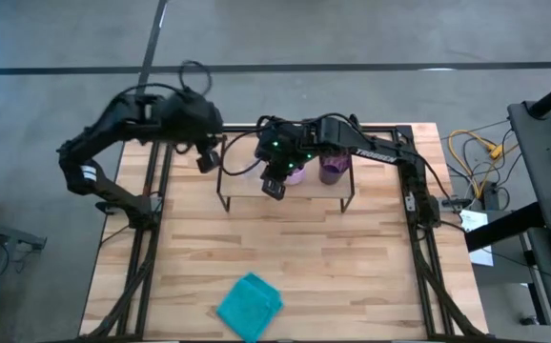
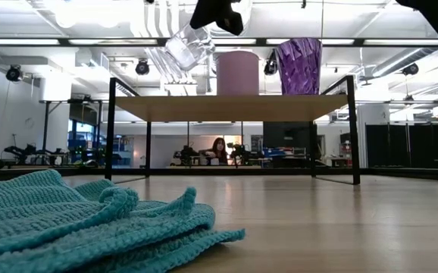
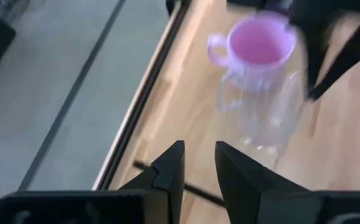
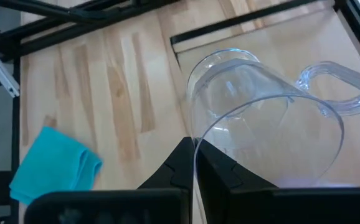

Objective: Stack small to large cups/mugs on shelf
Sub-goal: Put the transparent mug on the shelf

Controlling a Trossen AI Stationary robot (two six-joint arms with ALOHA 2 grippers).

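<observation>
My right gripper (image 1: 274,186) holds the clear glass cup (image 2: 189,45) in the air, over the left part of the shelf (image 2: 234,106). Upright on the shelf stand the light pink mug (image 2: 238,72) and, to its right, the dark purple tumbler (image 2: 298,66). In the left wrist view the glass cup (image 3: 261,112) shows just in front of the pink mug (image 3: 261,40). My left gripper (image 1: 209,157) hovers off the shelf's left end, fingers a little apart, touching nothing. My right gripper (image 4: 194,152) pinches the glass cup's rim (image 4: 198,134), one finger inside the cup and one outside, on the side away from the handle (image 4: 342,87). The cup is lifted clear of the shelf and tilted, hanging below the fingers (image 2: 215,11).
A crumpled teal cloth (image 1: 250,305) lies near the table's near edge, left of centre. The black outer frame (image 1: 152,210) runs along both table sides. The shelf's thin black legs (image 2: 109,129) stand at its ends. Bare wood lies between shelf and cloth.
</observation>
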